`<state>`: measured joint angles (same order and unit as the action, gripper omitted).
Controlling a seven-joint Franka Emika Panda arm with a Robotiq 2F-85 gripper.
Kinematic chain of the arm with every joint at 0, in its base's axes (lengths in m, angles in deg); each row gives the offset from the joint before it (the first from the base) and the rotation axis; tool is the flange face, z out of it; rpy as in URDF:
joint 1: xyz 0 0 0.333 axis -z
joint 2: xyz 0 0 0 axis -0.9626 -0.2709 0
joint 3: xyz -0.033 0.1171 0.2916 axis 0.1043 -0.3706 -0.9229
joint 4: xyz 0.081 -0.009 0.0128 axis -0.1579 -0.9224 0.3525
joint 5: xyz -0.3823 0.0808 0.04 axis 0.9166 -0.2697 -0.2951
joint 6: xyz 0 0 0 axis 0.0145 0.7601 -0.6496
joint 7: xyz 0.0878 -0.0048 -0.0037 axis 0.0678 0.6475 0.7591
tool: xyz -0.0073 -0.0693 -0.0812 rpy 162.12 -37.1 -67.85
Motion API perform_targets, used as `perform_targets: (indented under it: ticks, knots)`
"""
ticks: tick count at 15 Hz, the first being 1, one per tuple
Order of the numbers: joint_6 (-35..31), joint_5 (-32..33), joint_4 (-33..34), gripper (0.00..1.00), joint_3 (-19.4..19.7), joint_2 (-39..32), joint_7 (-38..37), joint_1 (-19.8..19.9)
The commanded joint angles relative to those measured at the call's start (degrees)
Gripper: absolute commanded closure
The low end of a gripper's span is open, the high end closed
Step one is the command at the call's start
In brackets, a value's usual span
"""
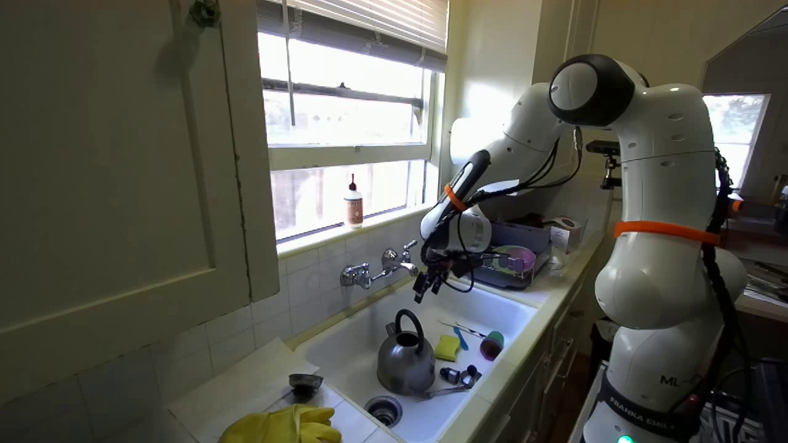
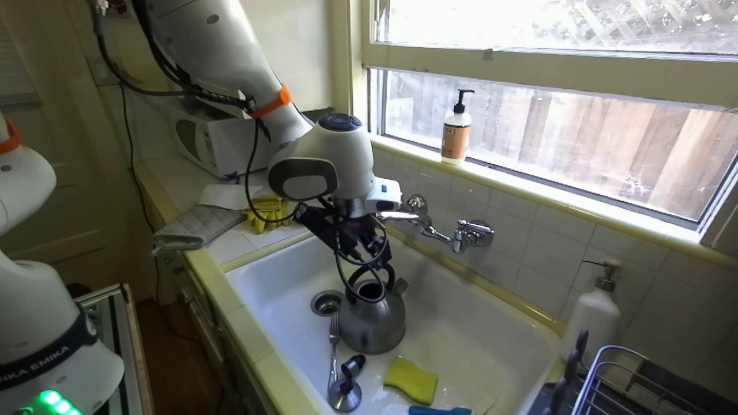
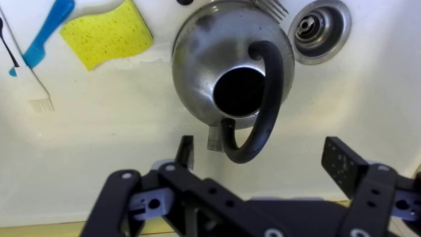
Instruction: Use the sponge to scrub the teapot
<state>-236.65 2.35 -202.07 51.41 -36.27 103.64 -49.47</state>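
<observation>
The teapot (image 1: pixel 406 363) is a rounded silver kettle with a dark arched handle. It stands upright in the white sink (image 2: pixel 490 340) with its top opening uncovered. It also shows in an exterior view (image 2: pixel 373 325) and in the wrist view (image 3: pixel 200 65). The yellow-green sponge (image 3: pixel 107 36) lies flat on the sink floor beside the teapot, apart from it; it shows in both exterior views (image 1: pixel 447 347) (image 2: pixel 410 380). My gripper (image 3: pixel 259 148) is open and empty above the sink, on the spout side of the teapot. It shows above the sink in both exterior views (image 1: pixel 428 288) (image 2: pixel 369 256).
A wall faucet (image 1: pixel 394 266) projects behind the sink near the gripper. A drain (image 3: pixel 320 31), fork (image 2: pixel 334 334), blue utensil (image 3: pixel 49 33), cup (image 1: pixel 492 346) and small metal pieces (image 2: pixel 345 396) are in the sink. A dish rack (image 2: pixel 611 369) and yellow gloves (image 1: pixel 283 424) flank it.
</observation>
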Motion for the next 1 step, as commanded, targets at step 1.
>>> perform_targets:
  ticks: [1]
  knots:
    - [0.0, 0.0, 0.0, 0.0, 0.0, 0.01, -0.2, -0.13]
